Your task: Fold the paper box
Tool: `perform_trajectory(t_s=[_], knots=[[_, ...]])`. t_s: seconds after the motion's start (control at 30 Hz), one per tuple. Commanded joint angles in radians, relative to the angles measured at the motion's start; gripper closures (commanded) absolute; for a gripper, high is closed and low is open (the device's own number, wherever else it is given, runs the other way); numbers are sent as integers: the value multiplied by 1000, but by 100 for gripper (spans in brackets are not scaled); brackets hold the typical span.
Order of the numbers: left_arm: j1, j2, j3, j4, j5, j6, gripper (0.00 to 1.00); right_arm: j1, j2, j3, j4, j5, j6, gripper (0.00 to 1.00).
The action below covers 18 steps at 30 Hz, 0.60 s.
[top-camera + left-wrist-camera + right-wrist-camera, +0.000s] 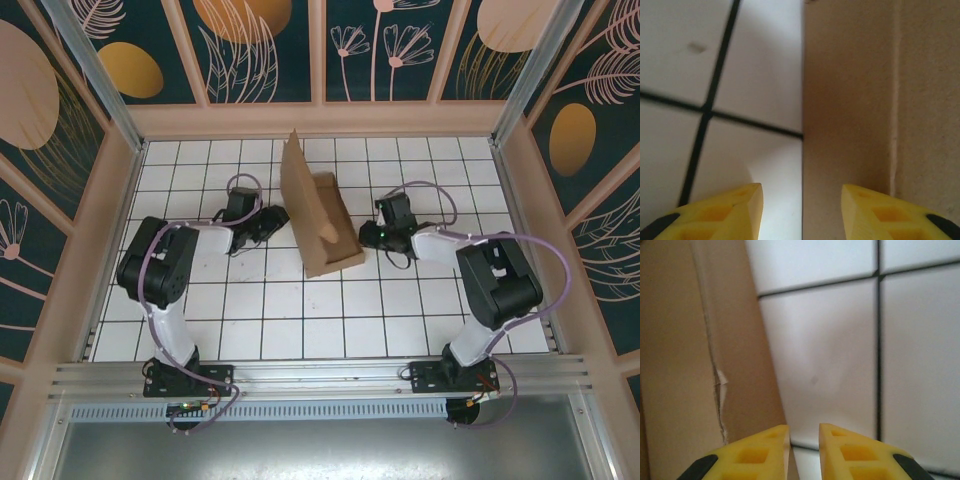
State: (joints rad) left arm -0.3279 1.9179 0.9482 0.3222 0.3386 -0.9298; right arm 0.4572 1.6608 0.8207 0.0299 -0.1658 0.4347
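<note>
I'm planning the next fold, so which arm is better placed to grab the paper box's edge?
Probably the left. The left fingers stand apart, with an edge of the paper box lined up with their gap. The right fingers are nearly together and point at tile beside the cardboard.

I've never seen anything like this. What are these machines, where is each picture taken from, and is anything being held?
These are two robot arms bolted at the near edge of a white tiled table. The overhead picture looks down from above and behind them. Between the arms stands the paper box, a brown cardboard sheet partly raised and not yet folded shut. The other two pictures come from cameras on the wrists; the yellow tips are each arm's own fingers. The left gripper is open, with the cardboard's edge just ahead of its gap. The right gripper shows a narrow gap, with the cardboard off to one side. Neither visibly grips anything.
</note>
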Motion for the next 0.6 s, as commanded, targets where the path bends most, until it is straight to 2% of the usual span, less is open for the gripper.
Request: perform_trajectory(t_s=[0.0, 0.13, 0.2, 0.27, 0.33, 0.47, 0.57], knots=[[-10, 90, 132, -46, 62, 48, 58, 59, -49, -65, 38, -31, 67, 77], [-26, 211, 302, -130, 143, 124, 59, 164, -64, -101, 121, -51, 146, 76], [-25, 261, 379, -160, 208, 166, 54, 233, -50, -90, 169, -56, 176, 73], [-16, 292, 463, -250, 212, 225, 48, 291, -19, -54, 211, -78, 199, 70], [16, 252, 455, -255, 162, 238, 43, 316, -4, -19, 215, -64, 205, 67], [140, 105, 324, -178, 117, 174, 37, 310, -63, -26, 204, 22, 167, 56], [180, -34, 255, -208, -16, 229, 34, 294, -139, -35, 150, 76, 81, 47]])
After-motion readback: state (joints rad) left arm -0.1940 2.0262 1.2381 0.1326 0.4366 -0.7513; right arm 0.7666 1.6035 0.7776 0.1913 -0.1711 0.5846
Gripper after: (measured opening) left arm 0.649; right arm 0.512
